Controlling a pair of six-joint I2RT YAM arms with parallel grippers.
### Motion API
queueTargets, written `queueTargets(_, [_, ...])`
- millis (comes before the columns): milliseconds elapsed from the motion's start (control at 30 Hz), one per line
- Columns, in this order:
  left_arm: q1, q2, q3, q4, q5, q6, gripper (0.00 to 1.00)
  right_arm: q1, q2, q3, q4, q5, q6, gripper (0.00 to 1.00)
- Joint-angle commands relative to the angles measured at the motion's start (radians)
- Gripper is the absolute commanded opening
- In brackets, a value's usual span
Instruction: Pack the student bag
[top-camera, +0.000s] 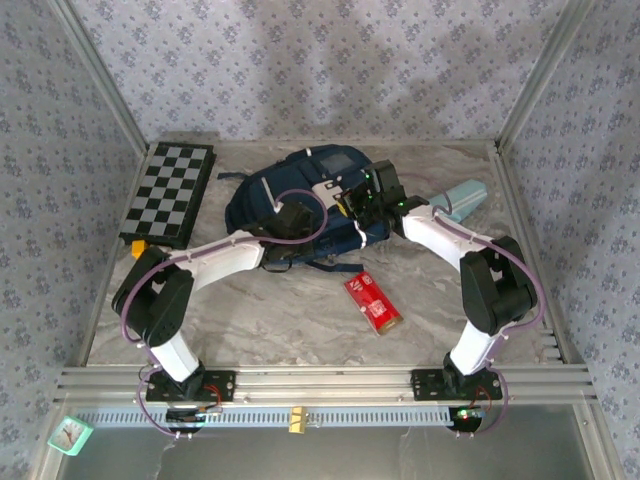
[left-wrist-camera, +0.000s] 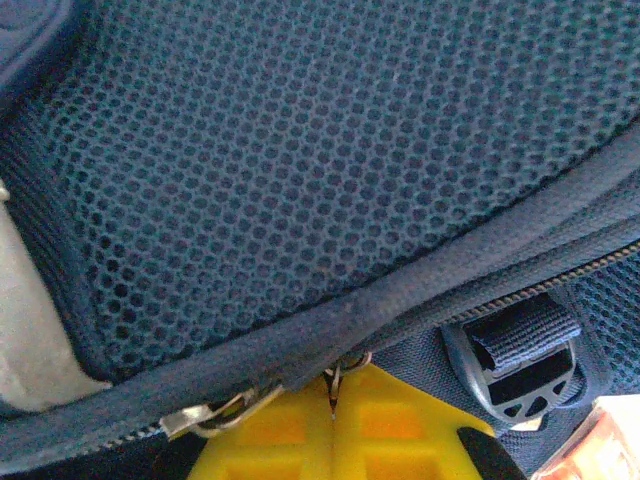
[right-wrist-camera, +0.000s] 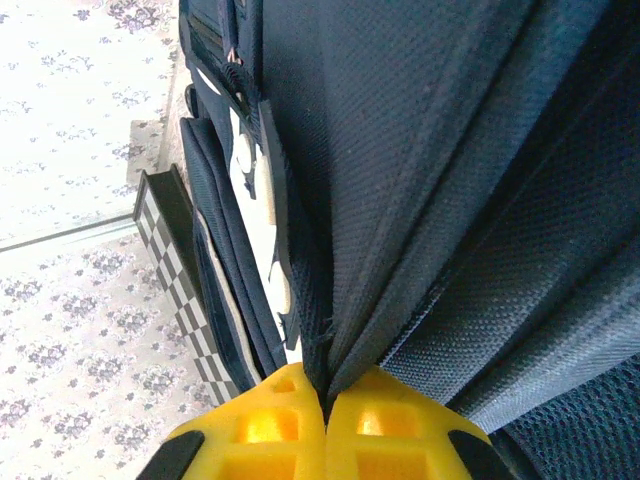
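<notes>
Counting the contents of the worktop (top-camera: 300, 330) gave one student bag (top-camera: 262, 200), one folded chessboard (top-camera: 168, 193), one red packet (top-camera: 372, 302), one light-blue pencil case (top-camera: 458, 200) and one small yellow item (top-camera: 138, 250) at the near corner of the chessboard. Two arms were present, each with one tool.

The chessboard lay along the left rail in the far-left corner. The pencil case lay near the right rail at the far right, partly behind the right arm. The red packet lay alone in the near-middle area, close to a trailing strap of the bag but apart from the bag's body. The rest of the near half of the worktop, between the arm bases and the bag, was bare marble-patterned surface.

The student bag lay at the far middle of the worktop. Its long axis ran roughly left to right, and its pale front patch faced up on the far side. Which end was the top could not be determined.

The left tool (left-wrist-camera: 333, 425) was closed at the bag's zip line below the mesh panel, with a thin metal zip pull (left-wrist-camera: 340, 372) caught between its yellow fingers; one plastic strap buckle (left-wrist-camera: 520, 370) sat just beside it. The right tool (right-wrist-camera: 325, 415) was closed on a pinched fold of the bag's navy fabric at the bag's right end.
</notes>
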Motion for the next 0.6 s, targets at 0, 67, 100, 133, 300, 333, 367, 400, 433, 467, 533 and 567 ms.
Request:
queueTargets(0, [0.030,-0.081,-0.010,-0.052,-0.088,0.010,0.00,-0.034,-0.029,0.048,0.008,-0.017,-0.051,0.00])
queueTargets(67, [0.039,-0.115,-0.037,-0.096,-0.103,0.001,0.00,-0.052,-0.026,0.057,-0.005,-0.026,-0.075,0.00])
queueTargets(100, [0.041,-0.137,-0.058,-0.110,-0.109,-0.003,0.00,-0.064,-0.020,0.064,-0.012,-0.037,-0.085,0.00])
queueTargets(133, [0.043,-0.155,-0.077,-0.120,-0.113,-0.007,0.00,-0.075,-0.013,0.070,-0.016,-0.048,-0.092,0.00])
queueTargets(300, [0.047,-0.240,-0.159,-0.159,-0.091,-0.010,0.00,-0.119,0.055,0.145,-0.037,-0.127,-0.149,0.00])
queueTargets(333, [0.045,-0.250,-0.167,-0.160,-0.078,-0.010,0.00,-0.121,0.073,0.170,-0.055,-0.143,-0.166,0.00])
queueTargets(367, [0.041,-0.259,-0.173,-0.159,-0.068,-0.010,0.00,-0.122,0.093,0.197,-0.065,-0.160,-0.181,0.00])
queueTargets(400, [0.036,-0.266,-0.178,-0.156,-0.056,-0.009,0.00,-0.125,0.117,0.222,-0.076,-0.173,-0.197,0.00])
queueTargets(433, [0.030,-0.271,-0.176,-0.153,-0.044,-0.007,0.00,-0.128,0.136,0.246,-0.091,-0.178,-0.213,0.00])
queueTargets(467, [0.018,-0.276,-0.169,-0.149,-0.035,-0.006,0.00,-0.134,0.158,0.273,-0.105,-0.188,-0.226,0.00])
queueTargets(533, [-0.007,-0.273,-0.152,-0.131,-0.015,-0.017,0.00,-0.146,0.203,0.323,-0.117,-0.228,-0.243,0.00])
queueTargets(567, [-0.018,-0.267,-0.142,-0.117,-0.004,-0.023,0.00,-0.148,0.220,0.351,-0.139,-0.243,-0.260,0.00])
